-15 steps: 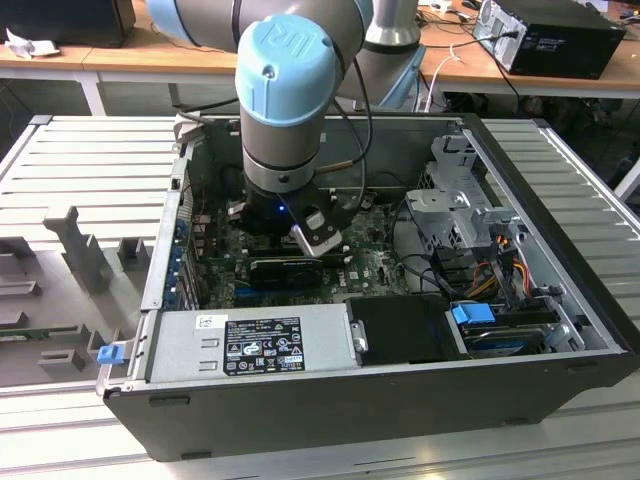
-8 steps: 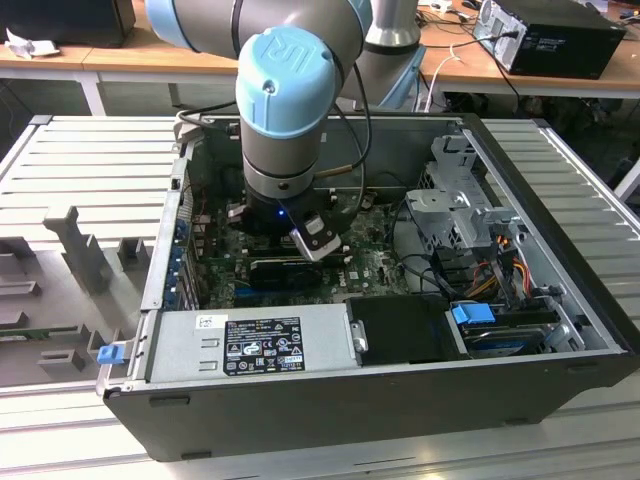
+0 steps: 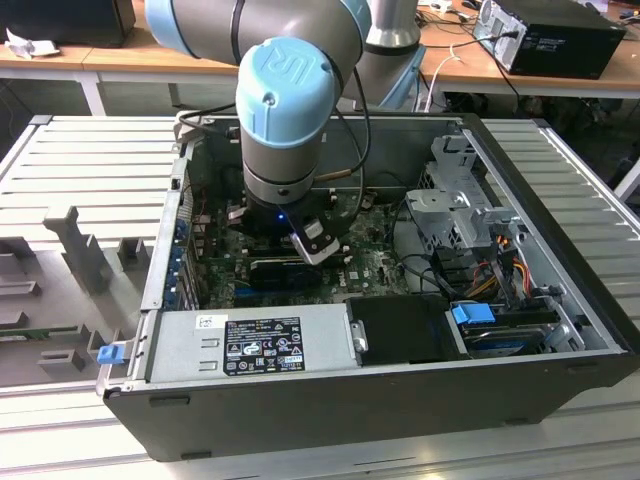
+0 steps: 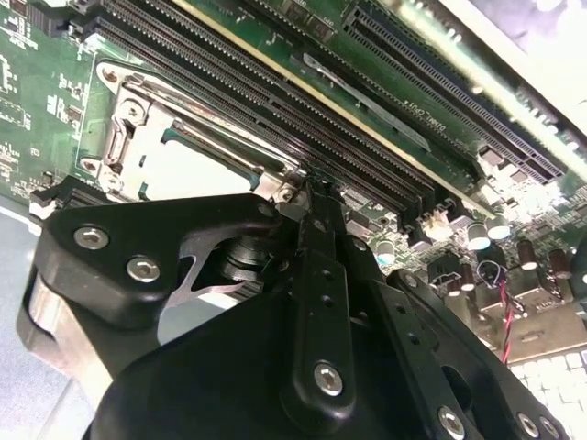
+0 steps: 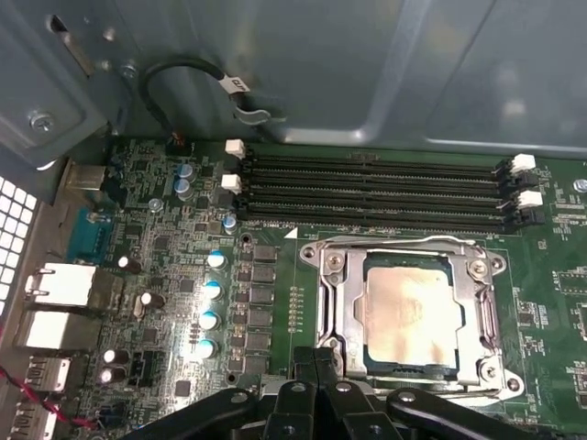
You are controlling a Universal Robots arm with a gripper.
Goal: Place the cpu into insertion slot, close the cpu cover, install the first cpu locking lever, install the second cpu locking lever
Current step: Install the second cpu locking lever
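Hovering at the cpu cover's (image 5: 408,316) near edge above the seated cpu (image 5: 408,312), the gripper's (image 5: 316,367) jaws look closed and empty, so a sideways slip could scrape the green board (image 5: 266,302).

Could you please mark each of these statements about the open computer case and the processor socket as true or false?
1. The cpu sits in the socket with the cpu cover closed flat around it. True.
2. The end effector carries the cpu in the air above the case. False: the cpu lies in the socket, and the end effector is low at the cover's edge.
3. The memory slots beside the socket hold modules. False: they look empty.
4. In the exterior view, the arm reaches down into the open case. True.
5. The green board lies outside the case. False: it is mounted inside.
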